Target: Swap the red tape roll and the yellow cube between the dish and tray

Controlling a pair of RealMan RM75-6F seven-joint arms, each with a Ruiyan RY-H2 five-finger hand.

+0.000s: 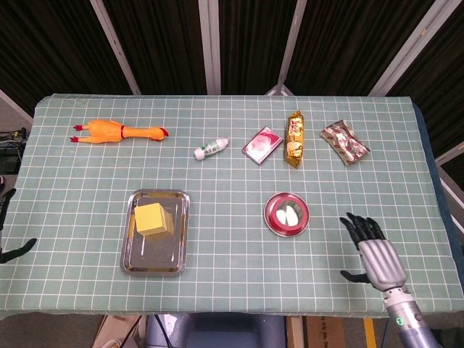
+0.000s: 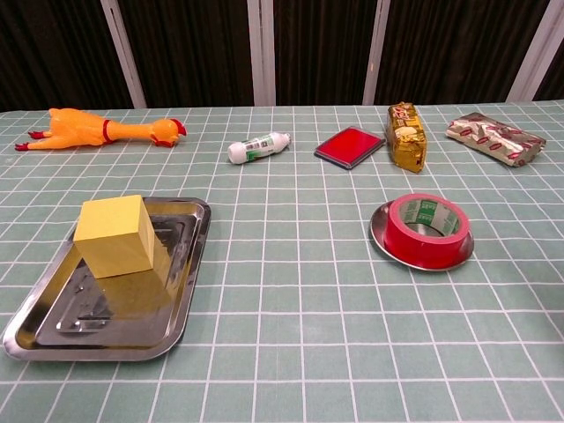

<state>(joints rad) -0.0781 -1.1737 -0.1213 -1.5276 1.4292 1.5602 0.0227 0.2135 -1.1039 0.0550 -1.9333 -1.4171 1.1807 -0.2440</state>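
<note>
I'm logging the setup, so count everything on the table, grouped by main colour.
Yellow or orange: 2, yellow cube, rubber chicken
Red: 2, red tape roll, red flat case
Silver metal: 2, tray, dish
White: 1, tube
Foil snack packs: 2
Total: 9

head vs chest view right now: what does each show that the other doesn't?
Head only: the right hand, open, over the table near the dish, and a sliver of the left hand at the frame edge. Chest only: the green print inside the red tape roll. Both: cube in the tray, roll in the dish, toy chicken, tube.
</note>
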